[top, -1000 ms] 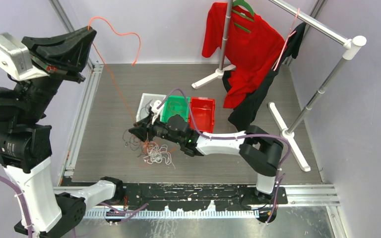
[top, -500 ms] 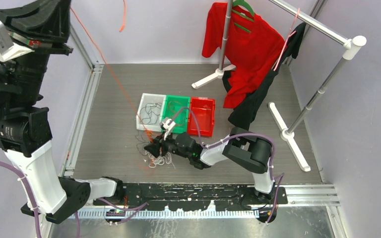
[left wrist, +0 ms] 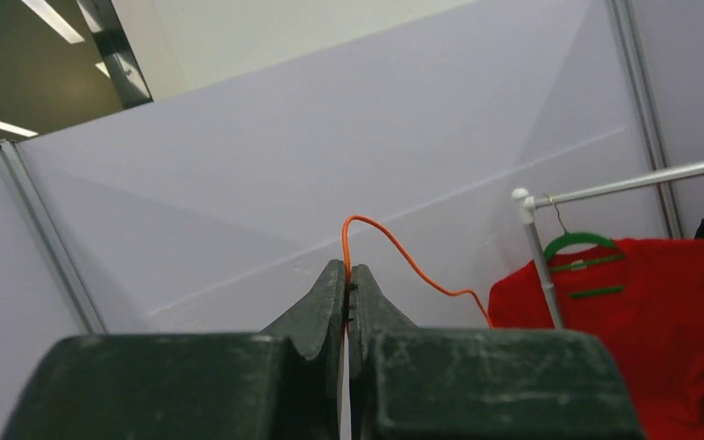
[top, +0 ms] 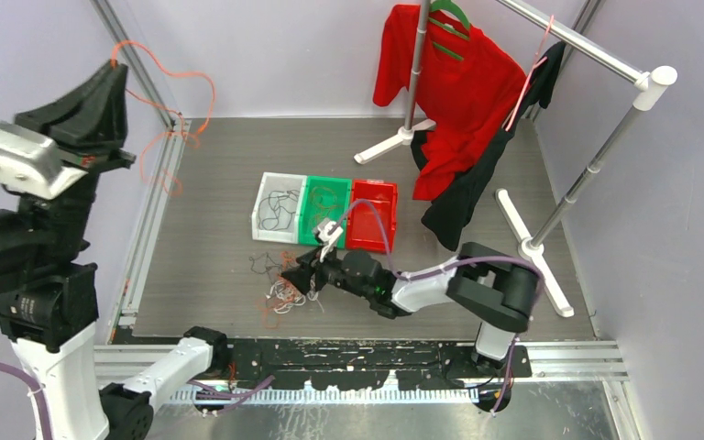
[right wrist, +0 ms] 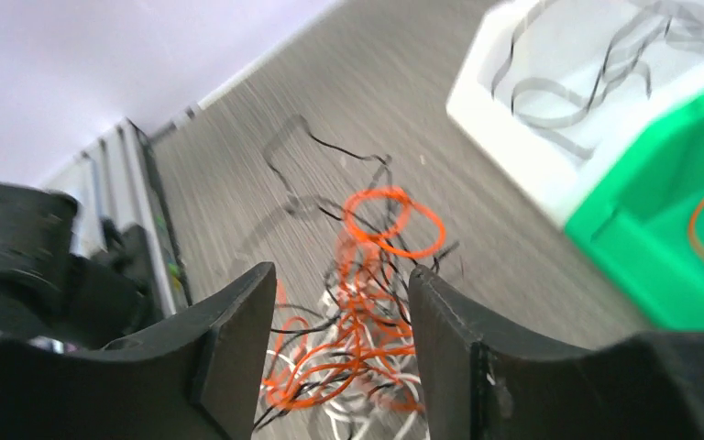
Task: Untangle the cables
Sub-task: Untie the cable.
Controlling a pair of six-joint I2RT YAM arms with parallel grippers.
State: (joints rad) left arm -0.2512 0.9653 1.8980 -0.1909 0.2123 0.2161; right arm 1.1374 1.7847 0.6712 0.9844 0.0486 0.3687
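Left jaws tight on one orange cable point(left wrist: 346, 246) — right jaws apart (a moderate gap) above the tangled cables point(right wrist: 357, 341)

The top view looks steeply down from behind onto the whole counter point(top: 211, 183). The left wrist view, high up, faces the wall point(left wrist: 238, 165) past its fingers point(left wrist: 321, 302), sharing the red shirt point(left wrist: 642, 312). The right wrist view sits close over the cables point(right wrist: 367, 339) and white bin point(right wrist: 522, 137), both also seen from the top.

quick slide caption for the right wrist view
Right jaws open above the tangled cables, with the white bin and green bin beyond.
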